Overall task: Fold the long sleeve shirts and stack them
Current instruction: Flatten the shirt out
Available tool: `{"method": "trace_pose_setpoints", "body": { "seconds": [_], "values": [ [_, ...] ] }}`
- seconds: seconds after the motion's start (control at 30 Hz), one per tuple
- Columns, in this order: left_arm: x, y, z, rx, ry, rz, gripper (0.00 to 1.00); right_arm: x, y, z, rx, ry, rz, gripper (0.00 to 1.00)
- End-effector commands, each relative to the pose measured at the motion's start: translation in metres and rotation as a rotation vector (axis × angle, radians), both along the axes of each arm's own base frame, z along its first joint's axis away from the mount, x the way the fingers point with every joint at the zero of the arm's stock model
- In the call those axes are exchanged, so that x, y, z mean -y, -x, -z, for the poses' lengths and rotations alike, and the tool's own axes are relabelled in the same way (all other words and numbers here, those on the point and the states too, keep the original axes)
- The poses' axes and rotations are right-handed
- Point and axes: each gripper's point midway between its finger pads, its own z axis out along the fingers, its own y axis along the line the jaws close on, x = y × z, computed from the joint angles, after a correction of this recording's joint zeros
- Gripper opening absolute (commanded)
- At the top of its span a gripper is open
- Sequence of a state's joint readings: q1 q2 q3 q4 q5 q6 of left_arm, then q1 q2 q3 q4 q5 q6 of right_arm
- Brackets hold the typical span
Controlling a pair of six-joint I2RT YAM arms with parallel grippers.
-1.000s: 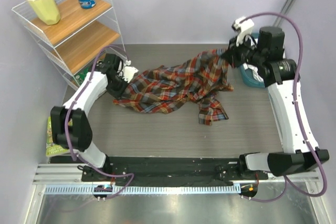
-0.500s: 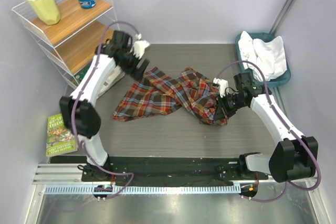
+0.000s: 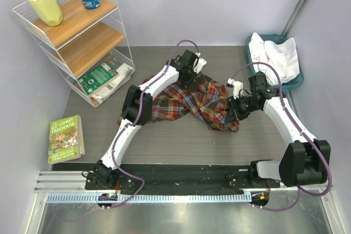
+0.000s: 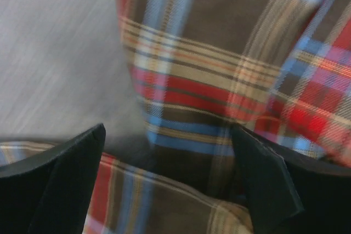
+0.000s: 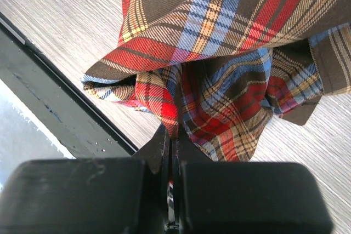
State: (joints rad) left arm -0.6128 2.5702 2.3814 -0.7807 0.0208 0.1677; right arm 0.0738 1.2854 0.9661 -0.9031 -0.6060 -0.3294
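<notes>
At the middle of the bench, nearer the far edge, the plaid shirt [image 3: 186, 100] lies bunched, its long axis running left to right; its collar cannot be made out. The right gripper [image 3: 239, 109] is pinched tight on a fold at the shirt's right end. The left gripper [image 3: 193, 68] sits at the shirt's far side, fingers [image 4: 55, 182] spread apart over the cloth. Bare bench [image 3: 181, 146] shows along the near edge and left side. The white shirt [image 3: 277, 53] lies in the teal basket [image 3: 289, 85] at the far right corner.
</notes>
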Motion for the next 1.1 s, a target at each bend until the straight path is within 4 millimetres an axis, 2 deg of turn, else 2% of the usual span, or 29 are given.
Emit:
{"method": "trace_pose_setpoints", "body": {
  "seconds": [0.0,0.2,0.4,0.53,0.6,0.63,0.67,0.73,0.77,0.8,0.83,0.87,0.93,0.97,1.0,1.07],
  "values": [
    [0.001,-0.044,-0.048,0.195,0.077,-0.089,0.98,-0.002,-0.004,-0.004,0.024,-0.023,-0.001,0.01],
    [0.023,-0.040,-0.030,0.141,0.160,-0.029,0.94,-0.002,-0.005,-0.003,0.019,-0.019,-0.009,0.01],
    [0.033,-0.044,-0.019,0.123,0.208,-0.046,0.96,-0.002,-0.009,-0.005,0.033,-0.015,-0.015,0.01],
    [0.042,-0.035,-0.001,0.047,0.251,-0.065,0.95,-0.002,-0.010,-0.005,0.026,-0.013,-0.017,0.01],
    [0.042,-0.035,0.005,0.034,0.252,-0.071,0.91,-0.002,-0.010,-0.004,0.025,-0.014,-0.019,0.01],
    [0.041,-0.030,0.015,-0.004,0.254,-0.101,0.88,-0.002,-0.009,-0.004,0.024,-0.015,-0.019,0.01],
    [0.044,-0.033,0.009,0.001,0.264,-0.102,0.78,-0.002,-0.010,-0.004,0.023,-0.015,-0.018,0.01],
    [0.043,-0.031,0.014,-0.014,0.260,-0.109,0.68,-0.002,-0.010,-0.004,0.027,-0.014,-0.021,0.01],
    [0.043,-0.031,0.013,-0.014,0.256,-0.106,0.52,-0.002,-0.010,-0.003,0.024,-0.013,-0.021,0.01],
    [0.042,-0.031,0.013,-0.012,0.254,-0.102,0.44,-0.002,-0.010,-0.003,0.023,-0.015,-0.020,0.01],
    [0.041,-0.033,0.008,-0.005,0.257,-0.104,0.37,-0.002,-0.011,-0.001,0.011,-0.015,-0.017,0.01],
    [0.042,-0.036,-0.007,0.012,0.284,-0.111,0.24,-0.002,-0.011,-0.001,0.007,-0.015,-0.015,0.01],
    [0.038,-0.046,-0.038,0.024,0.370,-0.119,0.14,-0.003,-0.012,0.000,0.000,-0.020,-0.016,0.01],
    [0.037,-0.051,-0.080,0.055,0.446,-0.139,0.01,-0.003,-0.013,0.000,-0.002,-0.022,-0.010,0.01],
    [0.029,-0.061,-0.109,0.088,0.513,-0.148,0.00,-0.003,-0.015,0.000,0.005,-0.021,-0.006,0.01],
    [0.020,-0.062,-0.160,0.120,0.617,-0.135,0.00,-0.002,-0.020,-0.001,0.012,-0.014,0.014,0.01]
  ]
}}
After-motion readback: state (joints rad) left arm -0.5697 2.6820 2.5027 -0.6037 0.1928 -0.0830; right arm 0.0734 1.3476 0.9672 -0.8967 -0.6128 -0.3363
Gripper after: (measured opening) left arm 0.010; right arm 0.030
